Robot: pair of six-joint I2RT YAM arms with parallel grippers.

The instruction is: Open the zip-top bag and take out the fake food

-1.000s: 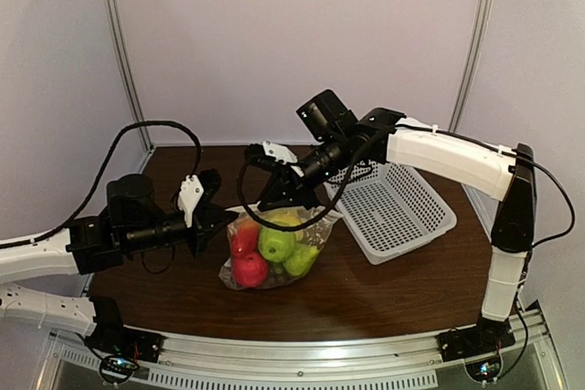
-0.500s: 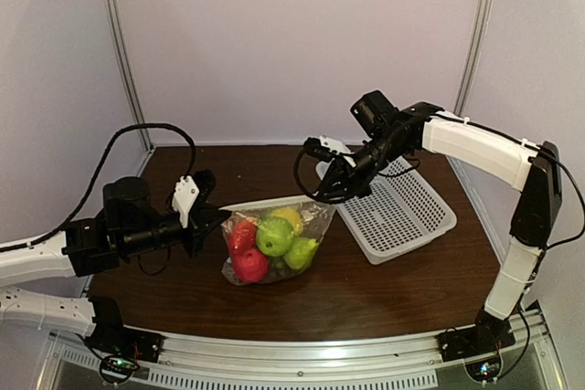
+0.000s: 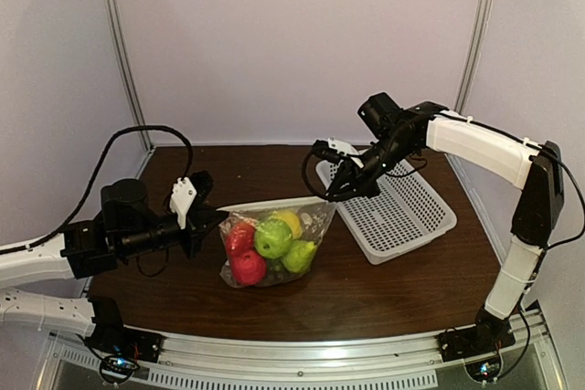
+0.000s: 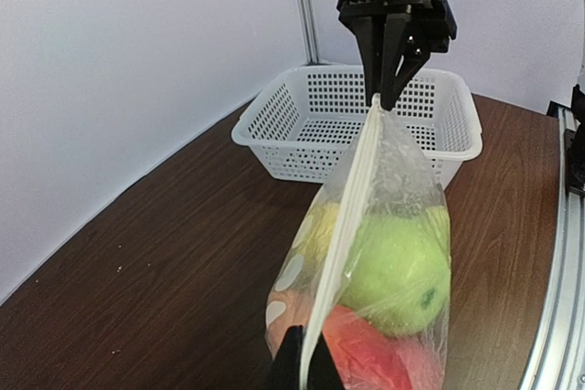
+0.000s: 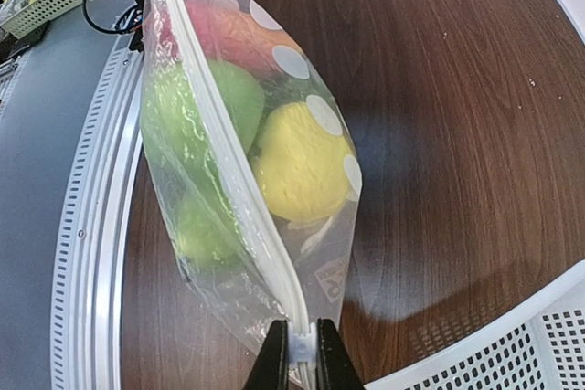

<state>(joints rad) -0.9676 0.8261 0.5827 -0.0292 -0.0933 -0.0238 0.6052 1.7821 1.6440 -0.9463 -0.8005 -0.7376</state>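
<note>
Dark brown wood makes the table (image 3: 384,289), and pale lilac walls (image 3: 274,43) close it in behind and at the sides. You see the zip-top bag (image 3: 274,244) near the middle of the table. Its bottom seems to rest on the wood, and its zip strip (image 4: 350,207) is on top, pulled in a straight line between the two arms.

Your left gripper (image 3: 216,219) is clamped on the left end of this strip. In the left wrist view the two black fingers (image 4: 291,367) are pressed together with the white strip between them. Your right gripper (image 3: 335,193) pinches the other end, and in the right wrist view its fingers (image 5: 274,361) are closed on the corner of the strip. Along the part that shows, the strip runs as one white line, with no gap between its two sides.

All of the fake food is inside the bag:
- a green apple (image 3: 273,238) in the middle
- a red apple (image 3: 248,268) low at the near left
- a yellow lemon (image 3: 289,220) behind the green apple
- a smaller green piece (image 3: 301,256) at the right

White dots (image 5: 291,61) are printed on the clear plastic. A white basket (image 3: 416,237) with holes stands just to the right of the bag, and the right gripper hangs beside its left rim.
</note>
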